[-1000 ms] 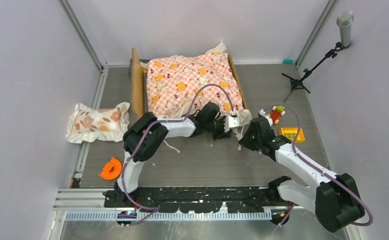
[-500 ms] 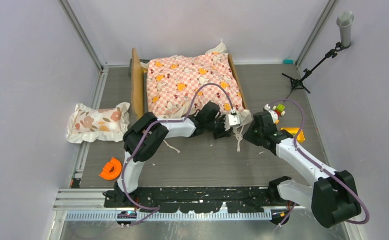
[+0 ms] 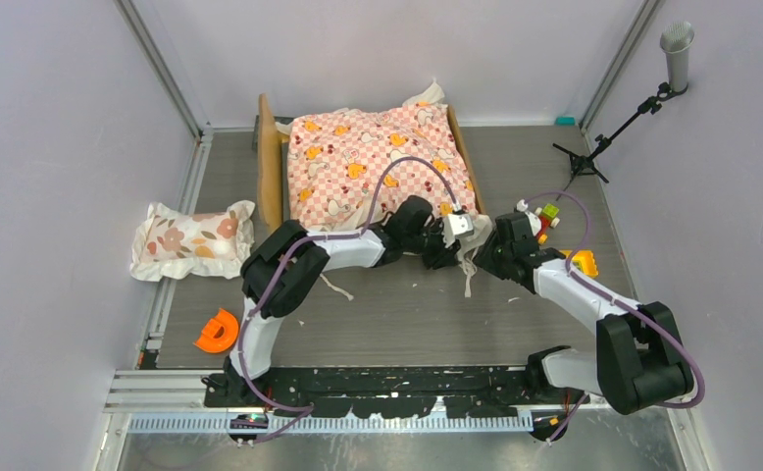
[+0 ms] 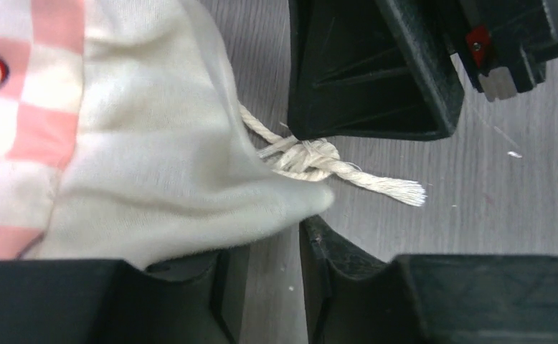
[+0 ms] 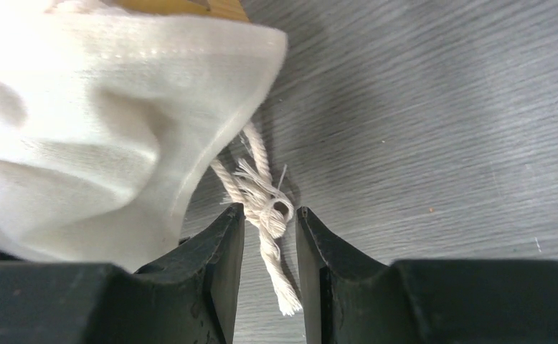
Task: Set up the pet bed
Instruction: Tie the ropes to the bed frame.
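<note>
The pet bed (image 3: pixel 271 167) stands at the back centre, its tan headboard on the left. The pink-checkered sheet (image 3: pixel 378 162) covers its top, and the mattress panel is hidden. Both grippers meet at the sheet's near right corner. My left gripper (image 3: pixel 453 253) (image 4: pixel 272 244) is narrowly open, with the white sheet corner (image 4: pixel 168 179) lying over its left finger. A knotted white cord (image 4: pixel 305 154) (image 5: pixel 265 204) trails from that corner onto the floor. My right gripper (image 3: pixel 487 253) (image 5: pixel 269 211) is open, and the cord's knot lies between its fingertips.
A floral pillow (image 3: pixel 191 240) lies on the left. An orange piece (image 3: pixel 217 332) sits front left. A coloured block toy (image 3: pixel 544 214) and a yellow toy (image 3: pixel 582 261) are on the right, by the right arm. A black stand (image 3: pixel 603 137) is at the back right.
My right gripper has moved slightly towards the back, staying near the sheet's corner. My left gripper has shifted slightly towards the bed.
</note>
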Motion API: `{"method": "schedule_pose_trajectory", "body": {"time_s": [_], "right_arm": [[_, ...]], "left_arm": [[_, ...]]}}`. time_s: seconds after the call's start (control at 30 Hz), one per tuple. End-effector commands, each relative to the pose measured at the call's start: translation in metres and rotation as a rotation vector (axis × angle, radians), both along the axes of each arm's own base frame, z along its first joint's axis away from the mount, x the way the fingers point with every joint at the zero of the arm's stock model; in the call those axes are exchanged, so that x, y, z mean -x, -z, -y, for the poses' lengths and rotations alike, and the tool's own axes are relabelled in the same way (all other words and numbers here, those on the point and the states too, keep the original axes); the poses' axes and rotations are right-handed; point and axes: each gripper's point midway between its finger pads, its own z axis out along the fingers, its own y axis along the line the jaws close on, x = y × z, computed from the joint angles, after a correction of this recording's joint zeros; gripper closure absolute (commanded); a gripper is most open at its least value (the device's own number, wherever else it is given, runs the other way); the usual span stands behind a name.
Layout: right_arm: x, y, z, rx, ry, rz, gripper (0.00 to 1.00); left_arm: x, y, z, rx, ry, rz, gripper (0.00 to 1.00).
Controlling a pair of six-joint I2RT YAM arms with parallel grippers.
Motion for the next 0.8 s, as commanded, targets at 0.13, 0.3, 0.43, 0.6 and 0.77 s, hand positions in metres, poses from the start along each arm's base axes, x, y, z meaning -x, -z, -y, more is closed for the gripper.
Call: {"method": "schedule_pose_trajectory", "body": {"time_s": [0.13, 0.3, 0.43, 0.6, 0.77], "right_arm": [[-0.015, -0.018, -0.001, -0.009, -0.013, 0.101, 0.62], [-0.013, -0.033, -0.006, -0.007, -0.096, 0.149, 0.63], [-0.011, -0.04, -0.021, -0.046, -0.194, 0.168, 0.63], [-0.011, -0.034, -0.034, -0.036, -0.263, 0.145, 0.62], [-0.016, -0.029, -0.04, 0.07, -0.296, 0.151, 0.59]], "left_arm": [[0.009, -0.075, -0.008, 0.238, -0.166, -0.098, 0.48], [0.01, -0.097, -0.034, 0.189, -0.318, -0.186, 0.1], [0.003, -0.119, -0.052, 0.25, -0.399, -0.263, 0.0], [-0.024, -0.121, -0.085, 0.416, -0.41, -0.593, 0.0], [-0.013, -0.154, -0.101, 0.688, -0.174, -0.678, 0.0]]}}
